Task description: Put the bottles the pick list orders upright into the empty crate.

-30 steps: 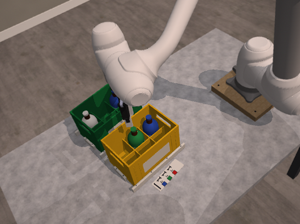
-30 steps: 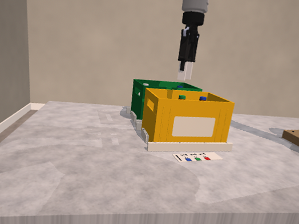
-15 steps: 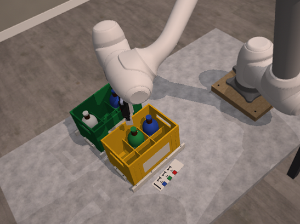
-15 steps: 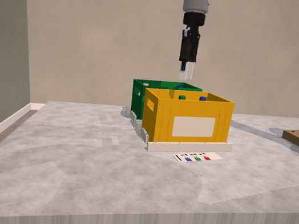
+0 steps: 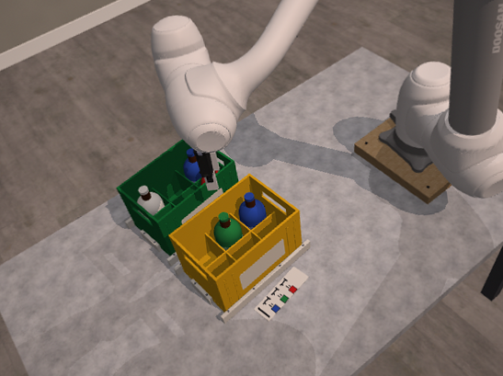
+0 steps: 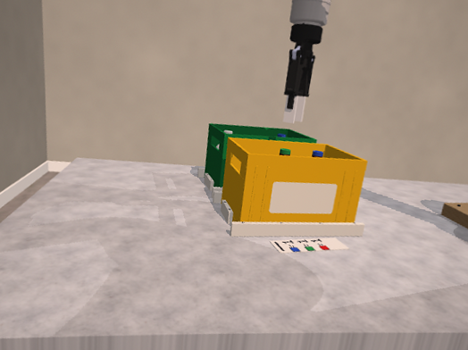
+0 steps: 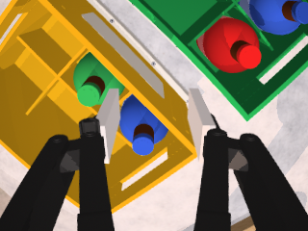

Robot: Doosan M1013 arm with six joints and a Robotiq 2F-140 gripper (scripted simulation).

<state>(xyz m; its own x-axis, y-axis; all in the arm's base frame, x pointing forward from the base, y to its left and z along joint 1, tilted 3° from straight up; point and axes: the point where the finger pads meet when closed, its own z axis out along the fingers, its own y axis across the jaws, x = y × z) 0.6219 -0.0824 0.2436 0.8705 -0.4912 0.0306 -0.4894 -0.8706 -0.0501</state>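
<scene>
though empty, the gripper (image 5: 213,184) (image 6: 292,120) (image 7: 153,103) above both crates (image 5: 233,286) (image 6: 260,187) (image 7: 72,16)

We count two crates: one yellow crate (image 5: 236,285) (image 6: 256,191) (image 7: 180,140) and, at its ten o'clock in the top view, one green crate (image 5: 227,179) (image 6: 214,169) (image 7: 247,115). We find two bottles in the yellow: one green bottle (image 5: 227,233) (image 6: 284,152) (image 7: 89,70) and, at its two o'clock, one blue bottle (image 5: 251,214) (image 6: 317,153) (image 7: 144,117). We see three in the green: one white bottle (image 5: 150,204) (image 6: 228,131), one red bottle (image 5: 203,180) (image 7: 226,43), one second blue bottle (image 5: 190,170) (image 6: 281,135) (image 7: 269,16). We note one pick list (image 5: 299,275) (image 6: 334,244), at the yellow crate's five o'clock.
</scene>
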